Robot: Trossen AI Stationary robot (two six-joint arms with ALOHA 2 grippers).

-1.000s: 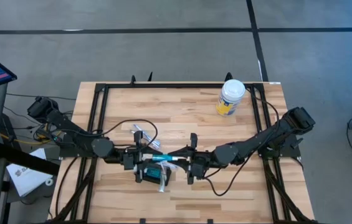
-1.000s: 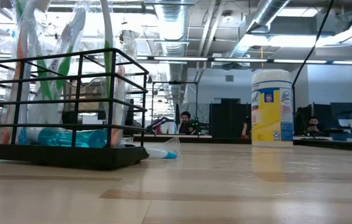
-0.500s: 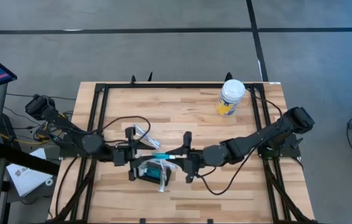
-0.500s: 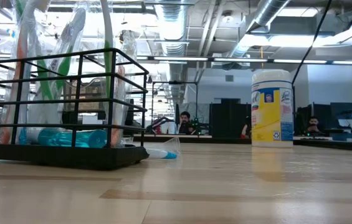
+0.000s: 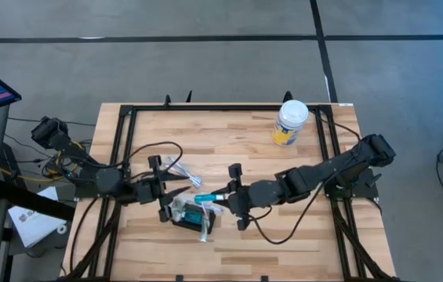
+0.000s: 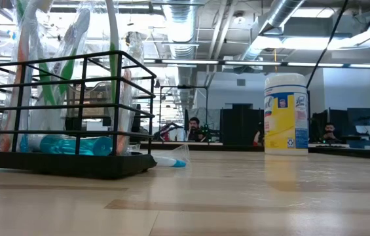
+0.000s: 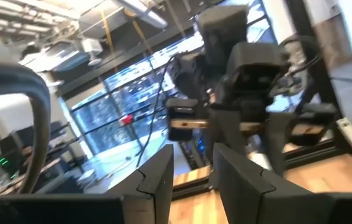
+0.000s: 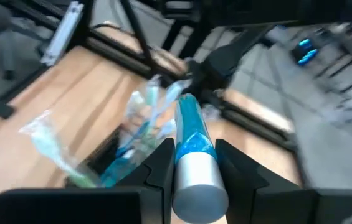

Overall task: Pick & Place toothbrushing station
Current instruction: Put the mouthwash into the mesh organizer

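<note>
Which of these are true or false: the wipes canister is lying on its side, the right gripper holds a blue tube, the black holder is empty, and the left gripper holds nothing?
1. The white-lidded canister lies on its side. False: it stands upright near the table's far right corner.
2. The right gripper holds a blue tube. True: its fingers clamp a blue tube with a silver end.
3. The black holder is empty. False: it holds wrapped toothbrushes and a teal item.
4. The left gripper holds nothing. True: nothing shows between its fingers.
</note>
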